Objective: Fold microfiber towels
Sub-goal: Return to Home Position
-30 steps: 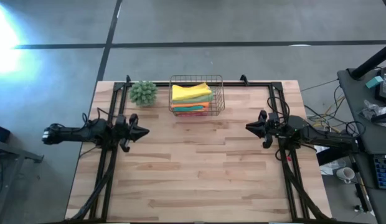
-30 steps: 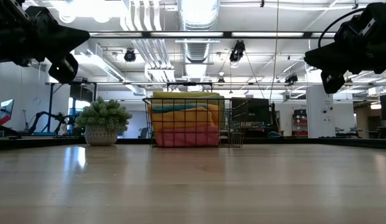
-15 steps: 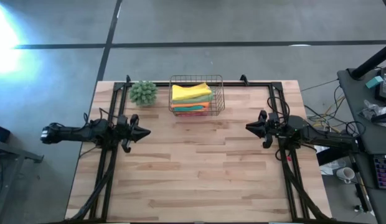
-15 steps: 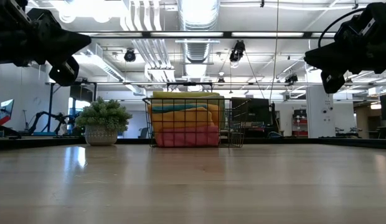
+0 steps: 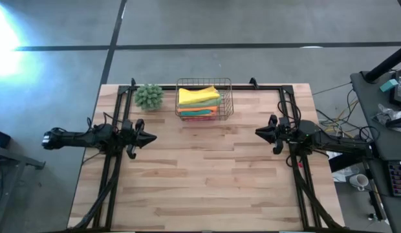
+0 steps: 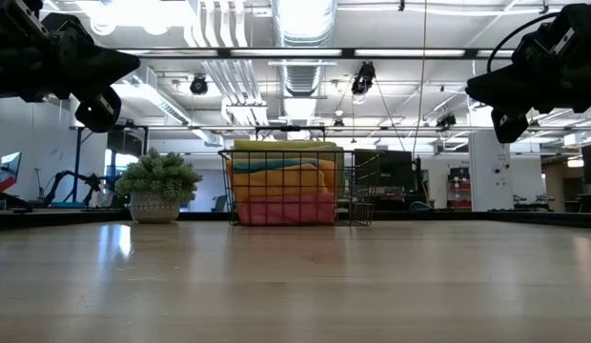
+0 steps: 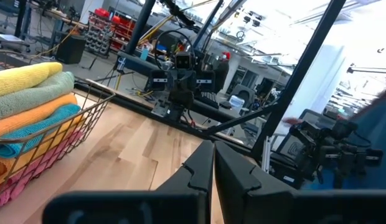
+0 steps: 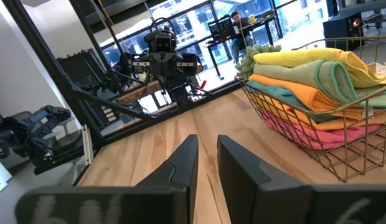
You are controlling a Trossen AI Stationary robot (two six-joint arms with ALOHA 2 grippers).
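Observation:
Several folded microfiber towels (image 5: 199, 100) lie stacked in a copper wire basket (image 5: 229, 97) at the table's far middle, yellow on top and pink at the bottom (image 6: 281, 181). The stack also shows in the left wrist view (image 7: 31, 106) and the right wrist view (image 8: 311, 93). My left gripper (image 5: 152, 136) hovers above the table's left side, pointing level toward the middle, shut (image 7: 213, 149) with nothing in it. My right gripper (image 5: 257, 132) hovers at the right side facing it, with a narrow gap between its fingers (image 8: 207, 146) and nothing between them.
A small spiky green plant (image 5: 149, 96) in a pot stands left of the basket (image 6: 158, 181). The wooden tabletop (image 5: 207, 175) between and in front of the arms is bare. Black frame rails (image 5: 116, 181) run along the table's left, right and far sides.

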